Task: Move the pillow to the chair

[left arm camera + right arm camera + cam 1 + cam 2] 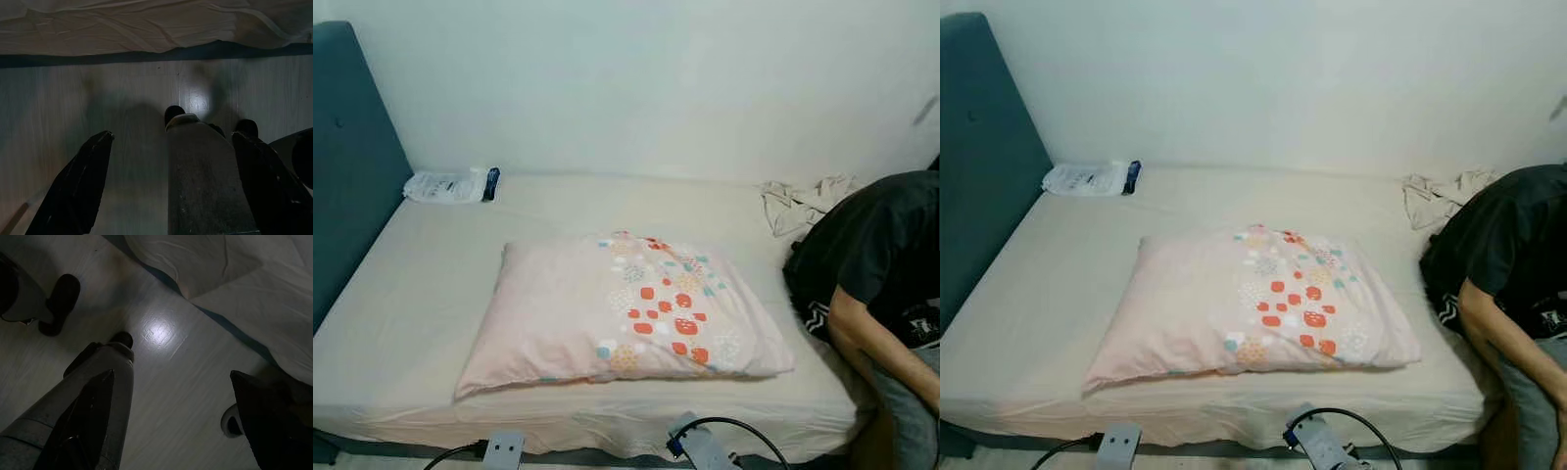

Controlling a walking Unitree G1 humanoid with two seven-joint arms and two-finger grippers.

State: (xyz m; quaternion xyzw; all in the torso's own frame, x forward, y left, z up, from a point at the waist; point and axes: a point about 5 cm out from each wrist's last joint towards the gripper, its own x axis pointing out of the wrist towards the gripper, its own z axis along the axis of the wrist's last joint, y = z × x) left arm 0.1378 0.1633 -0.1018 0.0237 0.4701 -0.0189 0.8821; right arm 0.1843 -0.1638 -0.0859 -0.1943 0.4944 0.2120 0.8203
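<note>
Pillow: pale pink, orange and teal dots, flat on the bed near its front edge. Person at the bed's right side, cut off by the frame. Crumpled cloth and packet by the wall. Left tool and right tool: fingers spread, holding nothing, above dim floor.

A bedroom in a home.
A bed with a beige sheet stood against a plain white wall, a blue padded headboard at its left end. A patterned pillow lay near its front edge, crumpled cloth at the far right corner, pale wood flooring below.
</note>
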